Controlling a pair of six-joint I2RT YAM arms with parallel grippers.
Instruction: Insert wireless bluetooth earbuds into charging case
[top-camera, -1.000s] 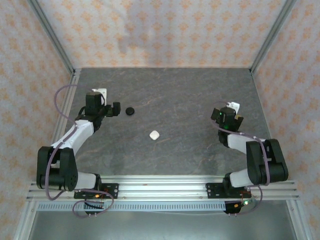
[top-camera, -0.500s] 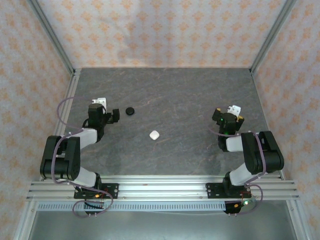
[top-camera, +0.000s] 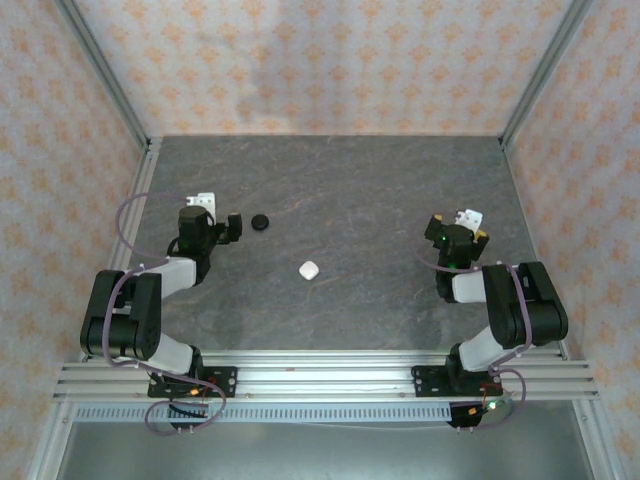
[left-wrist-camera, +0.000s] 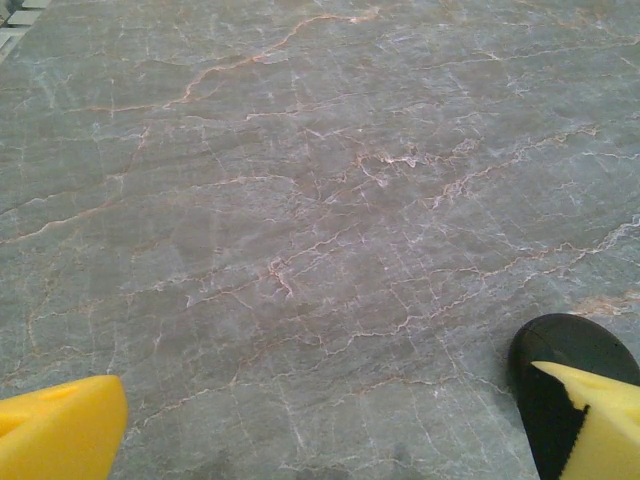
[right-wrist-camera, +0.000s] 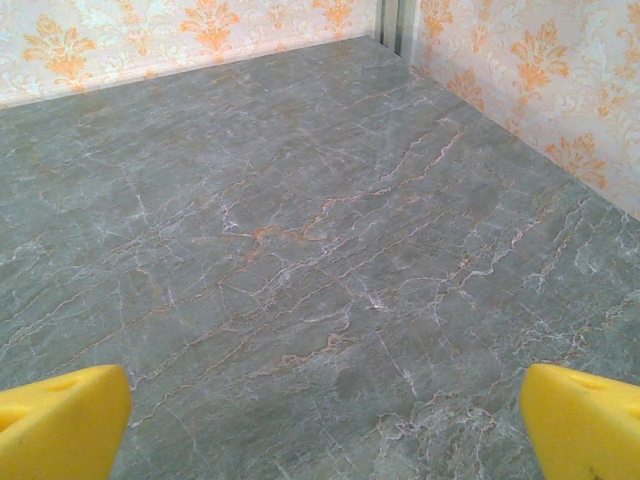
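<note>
A white rounded charging case (top-camera: 309, 269) lies closed near the middle of the table. A round black puck (top-camera: 261, 222) sits to its far left. My left gripper (top-camera: 213, 226) hovers just left of the puck, wide open. In the left wrist view its yellow fingertips (left-wrist-camera: 58, 430) frame bare stone, and the black puck (left-wrist-camera: 560, 360) shows behind the right tip. Far to the right of the white case, my right gripper (top-camera: 457, 232) is wide open, its yellow fingertips (right-wrist-camera: 60, 420) over bare stone. The earbuds are out of view.
The table (top-camera: 360, 190) is dark grey marbled stone, walled in by patterned panels (top-camera: 320, 60) at the back and sides. An aluminium rail (top-camera: 320, 375) runs along the near edge where both arms are bolted. Open stone lies between the arms.
My left gripper has come down a little since a second ago while the right one has kept its height, and both have hardly moved in the last half second. The white case and the puck stayed put, and both grippers stayed open.
</note>
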